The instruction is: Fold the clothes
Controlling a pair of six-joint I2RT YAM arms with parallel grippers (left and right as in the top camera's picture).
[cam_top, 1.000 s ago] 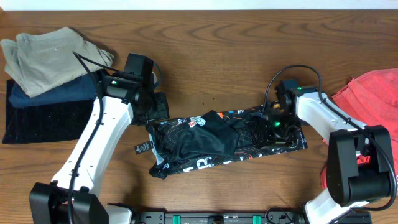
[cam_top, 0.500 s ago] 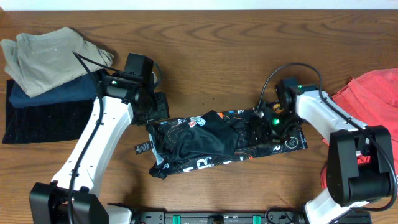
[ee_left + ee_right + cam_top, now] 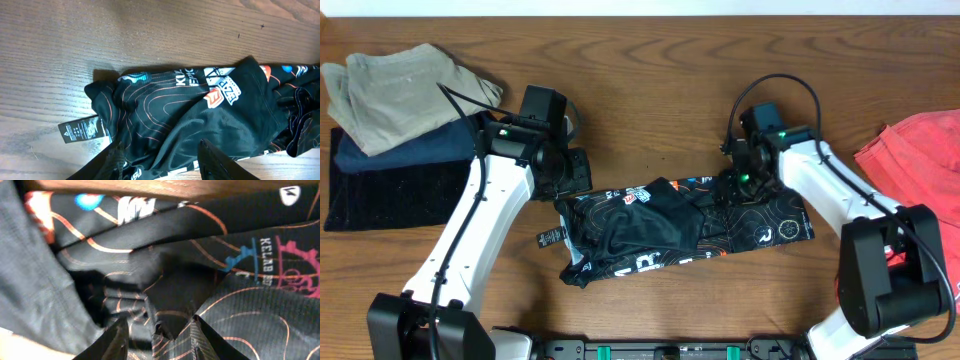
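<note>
The black jersey (image 3: 660,225) with thin orange contour lines lies crumpled in a long strip across the table's middle. It also covers part of the left wrist view (image 3: 190,115) and fills the right wrist view (image 3: 165,275). My left gripper (image 3: 567,182) is open, its fingers (image 3: 162,162) spread over the jersey's left end. My right gripper (image 3: 733,188) is open and low on the jersey's right half. Its fingers (image 3: 159,340) straddle a raised fold of fabric. A coral-red garment (image 3: 920,150) lies at the right edge.
A khaki garment (image 3: 395,85) sits on folded navy and black cloth (image 3: 390,185) at the far left. The jersey's label (image 3: 548,238) sticks out onto the wood and shows in the left wrist view (image 3: 82,131). Bare wood runs along the far side.
My right gripper has moved up and to the left along the jersey, uncovering its flat right end. The left arm has not moved.
</note>
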